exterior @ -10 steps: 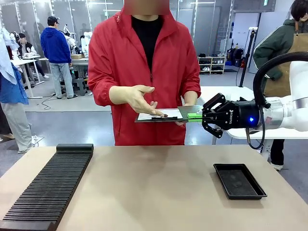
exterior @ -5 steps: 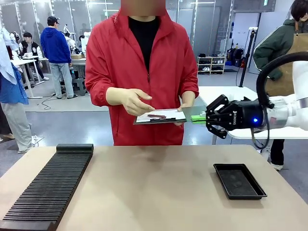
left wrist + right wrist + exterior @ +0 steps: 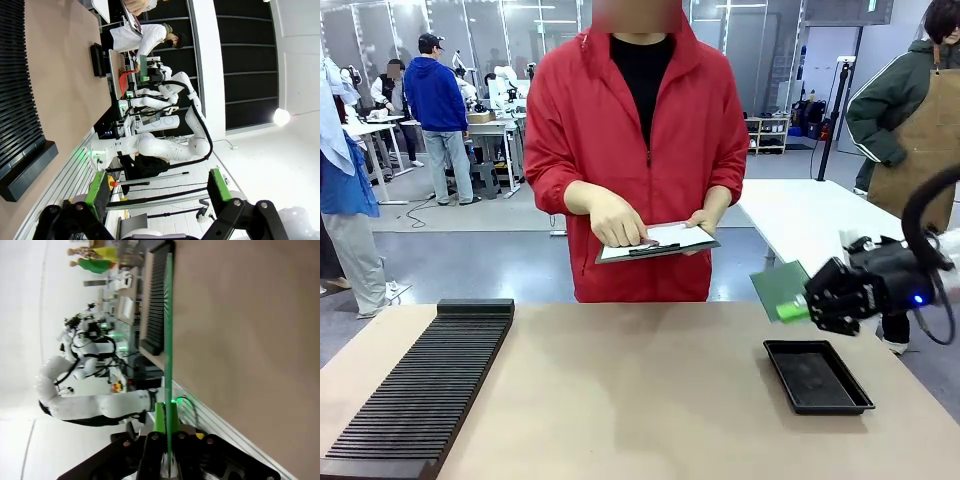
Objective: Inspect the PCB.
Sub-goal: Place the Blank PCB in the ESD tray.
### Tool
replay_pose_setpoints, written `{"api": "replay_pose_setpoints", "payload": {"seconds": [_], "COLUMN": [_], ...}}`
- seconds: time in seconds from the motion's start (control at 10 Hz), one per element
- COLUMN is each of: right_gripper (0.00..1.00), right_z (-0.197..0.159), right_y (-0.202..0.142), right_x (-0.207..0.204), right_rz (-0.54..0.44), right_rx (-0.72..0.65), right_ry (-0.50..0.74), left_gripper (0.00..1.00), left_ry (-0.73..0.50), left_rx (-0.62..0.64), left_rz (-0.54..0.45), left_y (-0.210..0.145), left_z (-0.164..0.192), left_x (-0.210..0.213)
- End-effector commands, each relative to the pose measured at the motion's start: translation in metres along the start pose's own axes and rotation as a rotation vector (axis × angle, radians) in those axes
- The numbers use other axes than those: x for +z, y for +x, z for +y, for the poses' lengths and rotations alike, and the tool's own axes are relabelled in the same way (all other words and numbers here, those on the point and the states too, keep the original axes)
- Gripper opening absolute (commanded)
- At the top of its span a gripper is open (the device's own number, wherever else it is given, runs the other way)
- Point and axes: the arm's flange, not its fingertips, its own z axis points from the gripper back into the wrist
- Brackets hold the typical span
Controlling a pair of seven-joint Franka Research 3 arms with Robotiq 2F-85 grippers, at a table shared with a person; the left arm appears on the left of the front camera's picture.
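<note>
The PCB (image 3: 778,286), a small green board, hangs tilted in the air just above the left end of the black tray (image 3: 817,376). My right gripper (image 3: 794,310) is shut on its lower right edge, coming in from the right. In the right wrist view the PCB (image 3: 169,325) stands edge-on as a thin green line, clamped between the right gripper's (image 3: 165,416) green pads. My left gripper (image 3: 157,189) is open with nothing between its fingers, looking along the table; far off it sees the PCB (image 3: 143,67) held by the other arm.
A person in a red jacket stands across the table with a clipboard (image 3: 655,243) in both hands. A long black slotted rack (image 3: 420,392) lies along the table's left side. Bare tabletop (image 3: 640,400) spreads between rack and tray.
My right gripper has carried the PCB down and to the right, away from the person's clipboard, to just above the tray. The person still holds the clipboard in about the same place.
</note>
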Motion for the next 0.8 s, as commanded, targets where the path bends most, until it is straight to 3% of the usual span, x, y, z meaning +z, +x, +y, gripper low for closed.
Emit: {"api": "replay_pose_setpoints", "payload": {"seconds": [0.0, 0.7], "right_gripper": [0.03, 0.03], "right_z": [-0.029, -0.102], "right_y": [0.009, 0.047], "right_x": [0.008, 0.0], "right_rz": [-0.004, -0.024], "right_rx": [0.052, -0.019], "right_ry": [-0.053, -0.317], "left_gripper": [1.0, 1.0], "left_ry": [0.008, 0.008], "left_rx": [0.013, 0.013], "left_rz": [0.007, 0.007], "left_y": [-0.002, -0.002], "left_z": [-0.004, -0.004], "left_x": [0.0, 0.0]}}
